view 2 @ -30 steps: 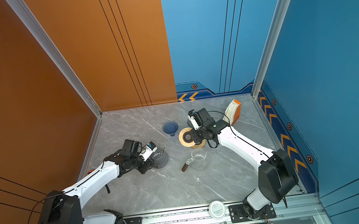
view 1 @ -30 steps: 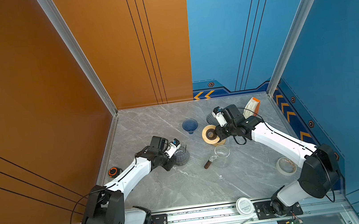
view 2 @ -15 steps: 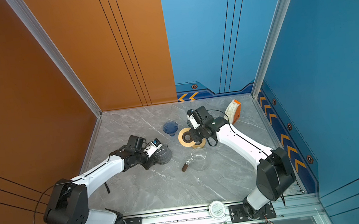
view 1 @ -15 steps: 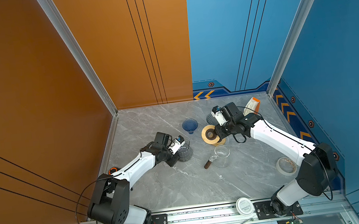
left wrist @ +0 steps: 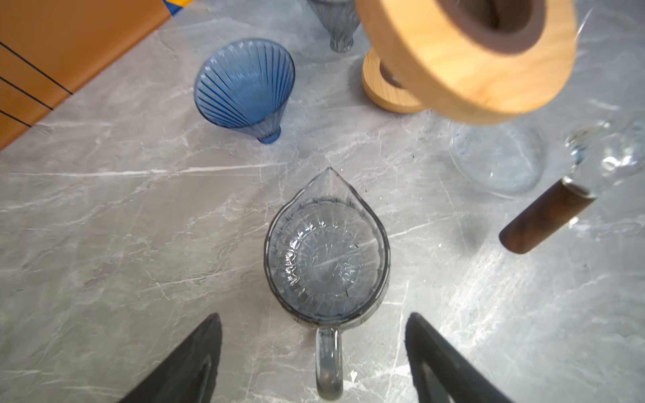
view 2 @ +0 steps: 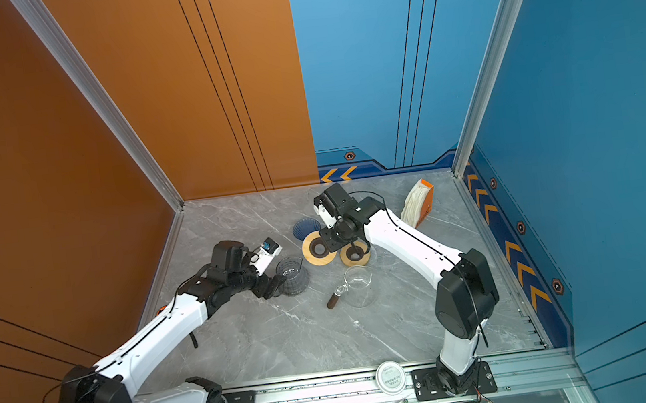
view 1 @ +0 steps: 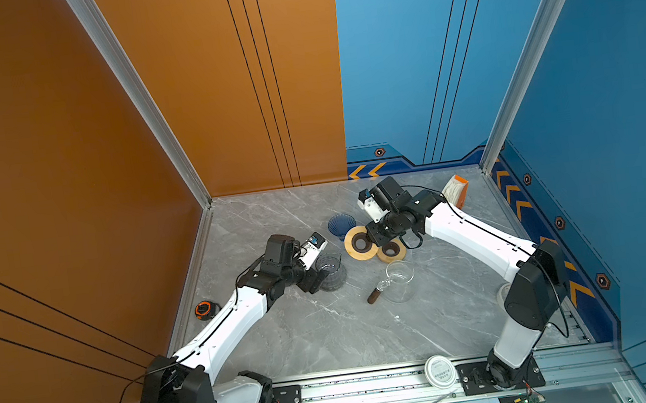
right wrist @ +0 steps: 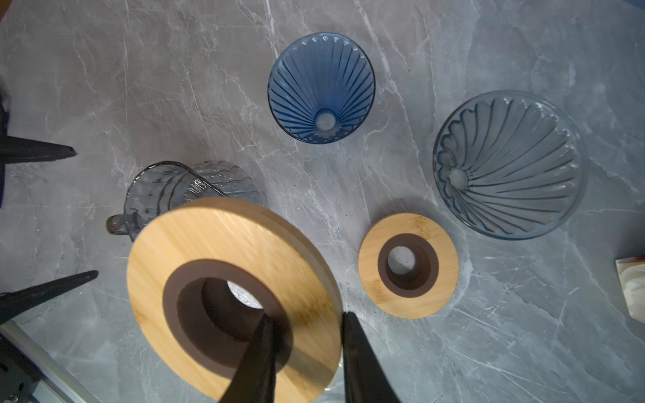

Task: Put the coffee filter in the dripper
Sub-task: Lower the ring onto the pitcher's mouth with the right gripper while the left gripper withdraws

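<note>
Filters (view 1: pixel 454 191), a white stack in an orange box, stand at the far right of the table (view 1: pixel 329 335), with no gripper on them. The blue dripper (view 1: pixel 341 224) sits empty to their left, beyond the right arm's wrist, with a grey dripper (right wrist: pixel 508 164) close by.

The left gripper (left wrist: pixel 313 324) was closed at the grey pitcher (left wrist: pixel 326 254) a second ago. Its jaws now stand wide apart on either side of the pitcher's handle without touching it, so the pitcher is set down and this arm is probably free. The right gripper (right wrist: pixel 309 317) is clamped on the large wooden ring (right wrist: pixel 223 251), one finger inside its hole, holding it off the table. No filter has been fetched yet.

The far middle is crowded with the small wooden ring (right wrist: pixel 408 265), the clear server (view 1: pixel 398 281), the pitcher and the drippers. The near half lies open. The filter box sits near the right wall, just beside the right forearm, so the freest approach looks to be from the centre.
</note>
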You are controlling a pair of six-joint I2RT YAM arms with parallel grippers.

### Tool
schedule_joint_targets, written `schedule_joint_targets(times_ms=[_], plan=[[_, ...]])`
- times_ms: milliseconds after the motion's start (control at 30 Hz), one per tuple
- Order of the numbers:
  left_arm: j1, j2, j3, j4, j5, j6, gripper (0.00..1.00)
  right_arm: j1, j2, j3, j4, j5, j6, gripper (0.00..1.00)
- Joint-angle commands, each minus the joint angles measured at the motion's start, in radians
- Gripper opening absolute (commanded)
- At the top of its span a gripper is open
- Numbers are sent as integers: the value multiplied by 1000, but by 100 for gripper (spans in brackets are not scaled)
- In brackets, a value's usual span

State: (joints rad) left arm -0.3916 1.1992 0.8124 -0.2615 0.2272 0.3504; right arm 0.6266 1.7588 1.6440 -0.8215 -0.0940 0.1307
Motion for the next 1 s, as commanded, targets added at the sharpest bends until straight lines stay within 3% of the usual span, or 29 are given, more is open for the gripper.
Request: schedule_joint_targets(times_ms=[0, 100, 267, 467, 967], plan=[[20, -66, -16, 3, -60, -50, 88, 24, 39, 88, -84, -5, 54, 0], [54, -118, -33, -1, -80, -88, 99, 48, 80, 135, -87, -17, 67, 0], [162, -201, -119, 51, -87, -227, 98, 68, 161, 250, -148, 31, 107, 0], [240, -243, -140, -25, -80, -290, 98, 126, 227, 319, -154, 25, 162, 0], [241, -260, -182, -2, -99, -310, 98, 140, 381, 441, -192, -37, 294, 0]])
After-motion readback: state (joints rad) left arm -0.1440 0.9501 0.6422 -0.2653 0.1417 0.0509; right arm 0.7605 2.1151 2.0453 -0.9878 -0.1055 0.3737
